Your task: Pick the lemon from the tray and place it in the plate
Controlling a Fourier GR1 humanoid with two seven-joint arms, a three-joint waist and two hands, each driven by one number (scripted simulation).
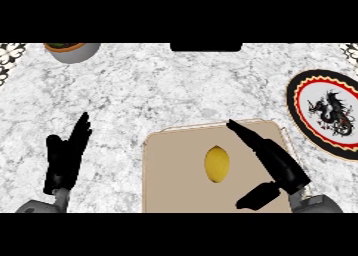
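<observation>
A yellow lemon lies near the middle of a tan tray at the lower centre. My right hand hovers over the tray's right part, just right of the lemon, fingers straight and pointing up-left, thumb spread below; it holds nothing. The plate, with a black and red rim and a dragon drawing on white, lies at the right edge of the counter, beyond the tray. My left hand rests open at the lower left, fingers up, away from the tray.
A grey pot with a brown rim stands at the back left. A dark object sits at the counter's back edge in the middle. Patterned tiles show at both upper corners.
</observation>
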